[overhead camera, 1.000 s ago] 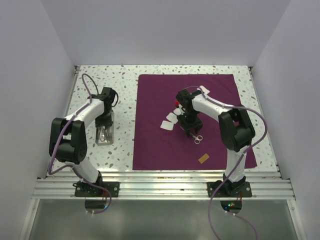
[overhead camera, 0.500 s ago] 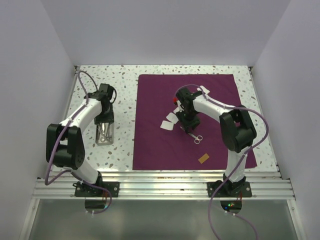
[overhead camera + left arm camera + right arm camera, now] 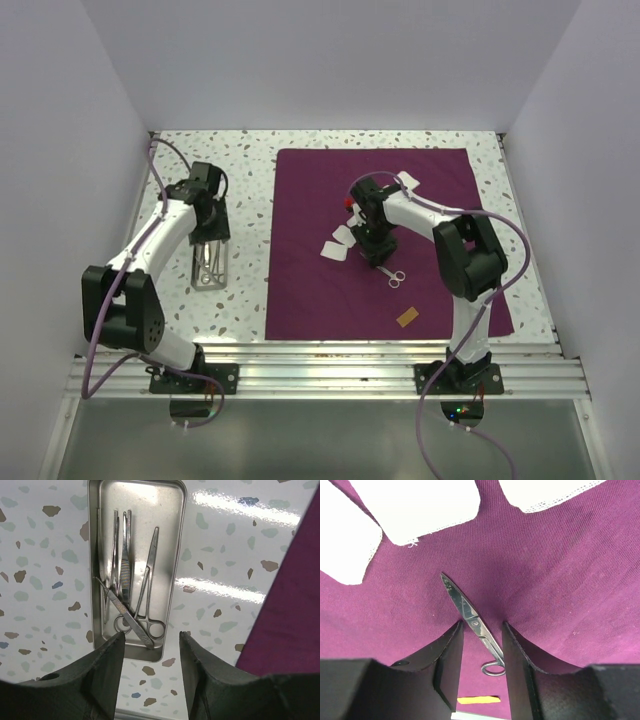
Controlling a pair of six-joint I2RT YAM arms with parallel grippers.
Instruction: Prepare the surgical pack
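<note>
The dark purple cloth lies spread on the table. On it, thin steel scissors lie flat, and my right gripper stands open astride them, one finger on each side of the pivot. In the top view the scissors' handles stick out near the right gripper. White gauze squares lie just beyond. At the left, the steel tray holds forceps and other steel instruments. My left gripper hangs open and empty over the tray's far part.
An orange-brown tab lies on the cloth's near part. Another gauze piece sits by the right arm near the cloth's far edge. The tray rests on speckled tabletop left of the cloth. White walls surround the table.
The left gripper has opened and pulled back from the tray, with the instruments left lying inside. The right gripper's jaws have narrowed around the scissors.
</note>
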